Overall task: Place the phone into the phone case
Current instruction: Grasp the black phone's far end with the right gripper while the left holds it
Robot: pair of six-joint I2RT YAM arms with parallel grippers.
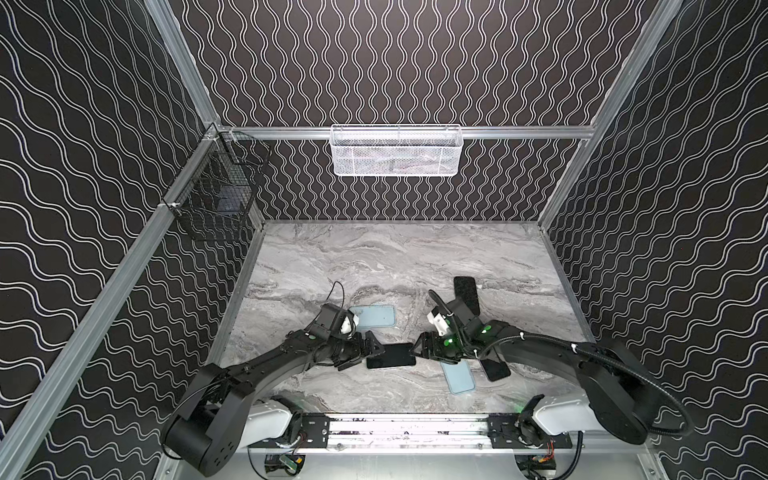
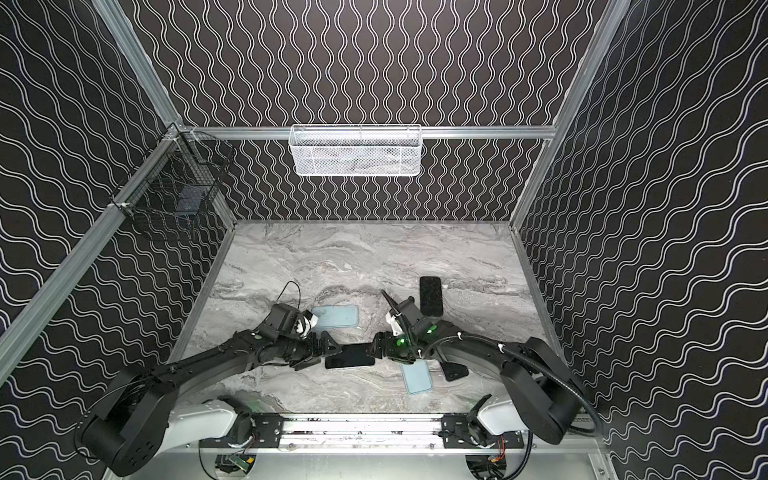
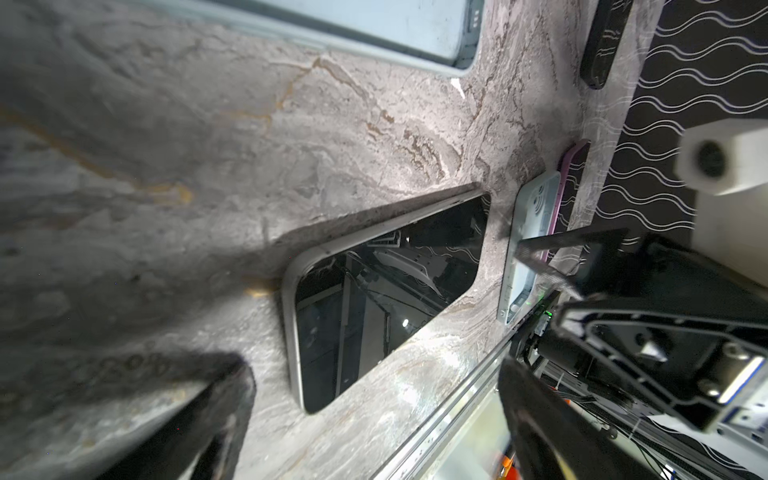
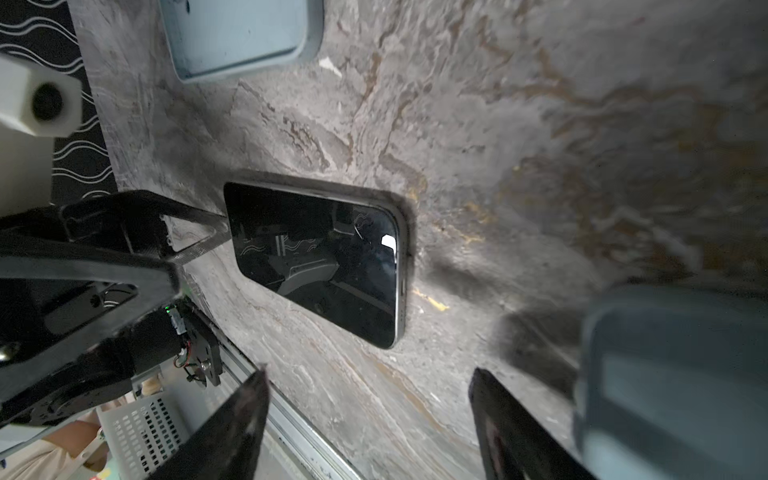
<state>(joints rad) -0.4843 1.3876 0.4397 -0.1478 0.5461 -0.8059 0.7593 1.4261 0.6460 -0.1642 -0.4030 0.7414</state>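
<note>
A black phone (image 1: 390,355) (image 2: 350,356) lies flat, screen up, near the front middle of the marble table. My left gripper (image 1: 373,350) (image 2: 327,351) is open at its left end. My right gripper (image 1: 418,350) (image 2: 372,351) is open at its right end. Neither holds anything. The left wrist view shows the phone (image 3: 386,299) ahead of the open left gripper (image 3: 376,382). In the right wrist view the phone (image 4: 320,257) lies ahead of the open right gripper (image 4: 370,378). A light blue phone case (image 1: 374,316) (image 2: 336,316) (image 3: 374,25) (image 4: 241,33) lies open side up just behind the phone.
A second light blue case (image 1: 457,376) (image 2: 416,376) lies under the right arm, beside a dark phone (image 1: 494,368). Another black phone (image 1: 465,295) (image 2: 430,296) lies further back on the right. A white basket (image 1: 397,149) and a black wire basket (image 1: 216,195) hang on the walls.
</note>
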